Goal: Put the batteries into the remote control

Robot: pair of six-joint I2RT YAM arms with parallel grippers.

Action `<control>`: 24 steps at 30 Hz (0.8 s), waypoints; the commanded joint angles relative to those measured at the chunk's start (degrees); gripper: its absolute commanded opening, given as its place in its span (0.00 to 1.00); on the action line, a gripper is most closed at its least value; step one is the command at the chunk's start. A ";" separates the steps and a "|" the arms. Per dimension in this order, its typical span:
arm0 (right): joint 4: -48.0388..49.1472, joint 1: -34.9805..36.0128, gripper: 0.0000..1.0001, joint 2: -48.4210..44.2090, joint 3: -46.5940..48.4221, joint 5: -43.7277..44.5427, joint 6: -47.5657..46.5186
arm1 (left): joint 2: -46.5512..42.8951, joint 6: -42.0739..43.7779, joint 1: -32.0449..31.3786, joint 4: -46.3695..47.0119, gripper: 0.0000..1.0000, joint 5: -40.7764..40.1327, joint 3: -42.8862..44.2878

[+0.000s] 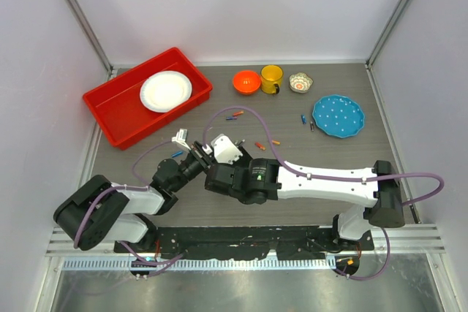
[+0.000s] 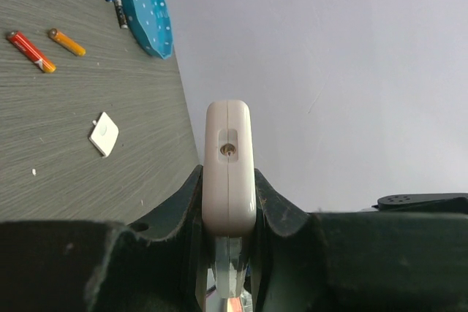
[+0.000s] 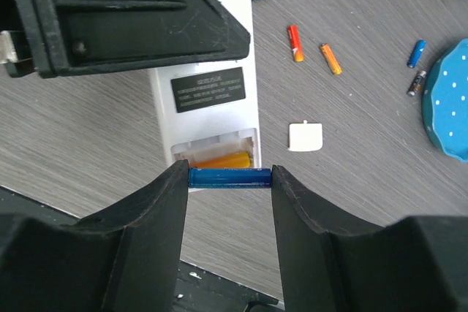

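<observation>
Left gripper clamps 1 remote control; right gripper pinches 1 blue battery.

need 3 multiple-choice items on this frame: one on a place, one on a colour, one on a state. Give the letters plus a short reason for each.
1. Where does the white plate lie?
A. in the red tray
B. on the blue plate
C. beside the mug

2. What colour is the battery held by the right gripper?
A. red
B. blue
C. green

3. The remote has its battery bay:
A. covered
B. open and empty
C. open, with an orange battery inside

Answers:
1 A: the plate sits inside the tray's walls.
2 B: a blue cylinder spans the gap between the fingers.
3 C: the cover lies apart from the remote, and orange shows in the bay.
</observation>
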 commanded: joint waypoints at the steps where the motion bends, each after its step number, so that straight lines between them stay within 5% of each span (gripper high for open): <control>1: -1.56 0.28 0.01 -0.38 3.38 4.56 0.90 | -0.09 -0.55 -0.15 11.13 0.00 1.23 1.16; 24: -0.25 0.28 0.01 -0.98 0.93 0.09 0.90 | 2.72 -1.16 -0.15 16.06 0.00 2.46 0.81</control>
